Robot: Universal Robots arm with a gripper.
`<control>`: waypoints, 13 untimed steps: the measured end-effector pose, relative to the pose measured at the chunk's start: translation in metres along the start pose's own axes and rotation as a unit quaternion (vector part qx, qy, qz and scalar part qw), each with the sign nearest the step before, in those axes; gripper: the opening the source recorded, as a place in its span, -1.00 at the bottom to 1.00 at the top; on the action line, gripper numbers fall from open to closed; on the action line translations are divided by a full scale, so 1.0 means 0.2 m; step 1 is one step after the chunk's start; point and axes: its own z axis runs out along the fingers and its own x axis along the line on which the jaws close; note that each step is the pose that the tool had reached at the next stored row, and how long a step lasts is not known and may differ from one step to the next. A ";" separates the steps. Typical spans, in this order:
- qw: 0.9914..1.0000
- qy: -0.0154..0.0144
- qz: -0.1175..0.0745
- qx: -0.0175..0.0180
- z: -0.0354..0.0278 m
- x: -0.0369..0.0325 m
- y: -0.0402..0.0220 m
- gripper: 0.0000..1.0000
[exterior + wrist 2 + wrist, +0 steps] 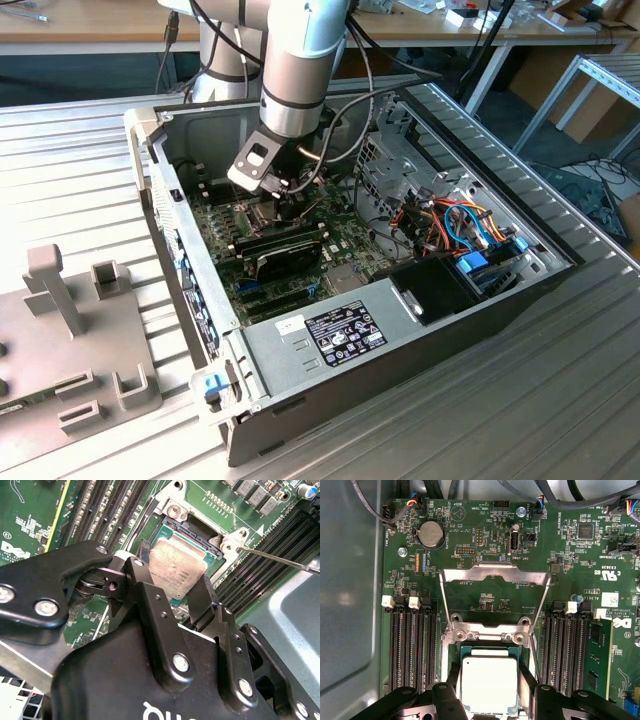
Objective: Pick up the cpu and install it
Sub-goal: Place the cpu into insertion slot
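Gripper (175,582): we see its black fingers (147,592) half open at two opposite edges of the cpu (177,565).
Cpu place: silver top up, just over the socket (195,530), between two banks of memory slots (410,645); we cannot tell if it is seated.
Socket frame (495,575): hinged metal, swung open off the socket.
Computer case (160,180): open, lying on the slatted table (80,150); inside we find the green motherboard (485,540), a black oblong module (285,250), a grey power supply (330,335) and coloured cables (455,225).
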 end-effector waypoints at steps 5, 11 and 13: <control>1.000 0.000 0.000 0.000 0.001 0.000 0.000 0.09; 1.000 0.000 0.000 0.000 0.001 0.000 0.000 0.09; 1.000 0.000 0.003 0.000 0.001 0.000 0.000 0.09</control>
